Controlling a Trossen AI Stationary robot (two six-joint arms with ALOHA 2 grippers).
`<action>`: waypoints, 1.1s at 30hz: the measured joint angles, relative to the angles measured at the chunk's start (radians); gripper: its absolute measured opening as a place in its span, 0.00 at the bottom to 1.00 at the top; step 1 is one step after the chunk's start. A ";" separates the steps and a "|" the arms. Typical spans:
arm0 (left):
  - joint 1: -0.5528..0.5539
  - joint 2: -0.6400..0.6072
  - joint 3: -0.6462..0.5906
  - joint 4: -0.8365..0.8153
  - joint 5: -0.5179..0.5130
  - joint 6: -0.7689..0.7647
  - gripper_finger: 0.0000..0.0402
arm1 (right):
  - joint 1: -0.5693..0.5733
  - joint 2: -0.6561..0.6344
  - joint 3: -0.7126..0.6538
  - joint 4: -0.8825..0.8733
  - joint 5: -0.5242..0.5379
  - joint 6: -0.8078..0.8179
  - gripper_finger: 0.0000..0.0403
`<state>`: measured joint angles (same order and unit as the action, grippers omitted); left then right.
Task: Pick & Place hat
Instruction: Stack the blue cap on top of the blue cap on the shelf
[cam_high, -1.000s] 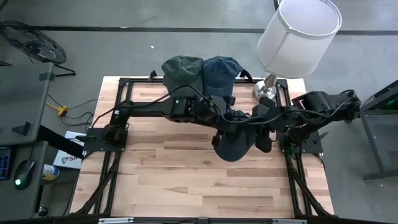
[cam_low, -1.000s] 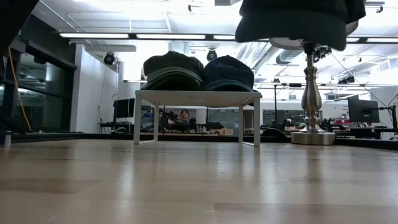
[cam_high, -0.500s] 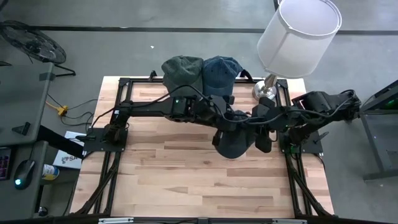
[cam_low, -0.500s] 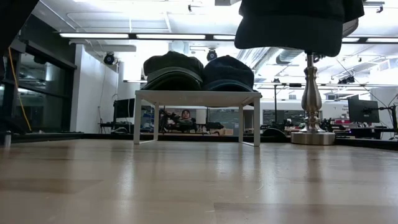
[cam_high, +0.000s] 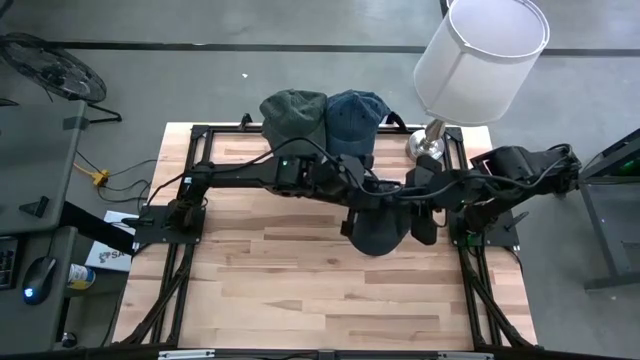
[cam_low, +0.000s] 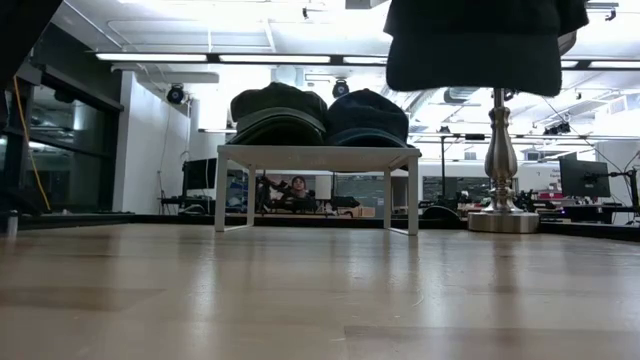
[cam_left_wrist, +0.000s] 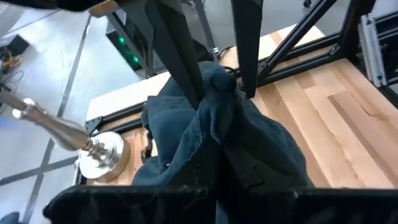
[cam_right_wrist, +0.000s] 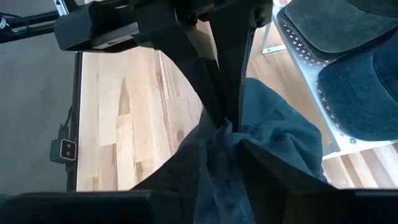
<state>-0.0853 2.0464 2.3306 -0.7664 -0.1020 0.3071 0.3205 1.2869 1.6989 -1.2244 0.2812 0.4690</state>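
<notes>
1. I have the dark blue fabric hat (cam_high: 380, 230) hanging in the air right of centre in the high view, above the light wooden plank bench (cam_high: 300, 280).
2. In the low view the same hat (cam_low: 475, 45) fills the upper right corner, clear of the bench surface (cam_low: 320, 300).
3. The left end effector (cam_high: 368, 192) reaches in from the upper left and meets the hat's top edge; its fingers are together, clamped on a fold of the hat's cloth.
4. The right wrist view shows that grip: two dark fingers (cam_right_wrist: 217, 81) pinched onto the bunched blue fabric (cam_right_wrist: 261, 137).
5. The right end effector (cam_high: 405, 195) comes in from the right and sits against the same bunched fabric, just beside the left one. In the left wrist view its fingers (cam_left_wrist: 180, 56) straddle the fold, but I cannot tell whether they grip it or stand slightly apart.
6. At the top centre of the high view, a green cap (cam_high: 293, 115) and a blue cap (cam_high: 355, 118) sit side by side on a small white rack (cam_low: 318, 155).
7. A lamp with a white drum shade (cam_high: 480, 45) and silver metal base (cam_high: 428, 145) stands at the bench's upper right corner.
</notes>
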 joint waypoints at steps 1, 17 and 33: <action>0.000 0.000 0.000 -0.003 -0.010 -0.005 0.00 | 0.000 0.000 0.001 -0.001 0.001 0.000 0.27; 0.023 -0.057 0.000 -0.027 -0.214 -0.108 0.00 | 0.001 -0.001 0.179 -0.117 0.103 0.002 0.29; 0.219 -0.156 0.001 -0.036 -0.118 -0.217 0.00 | 0.001 -0.006 0.182 -0.203 0.189 0.031 0.29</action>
<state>0.1335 1.8906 2.3314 -0.8025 -0.2202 0.0897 0.3210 1.2808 1.8805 -1.4273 0.4706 0.5000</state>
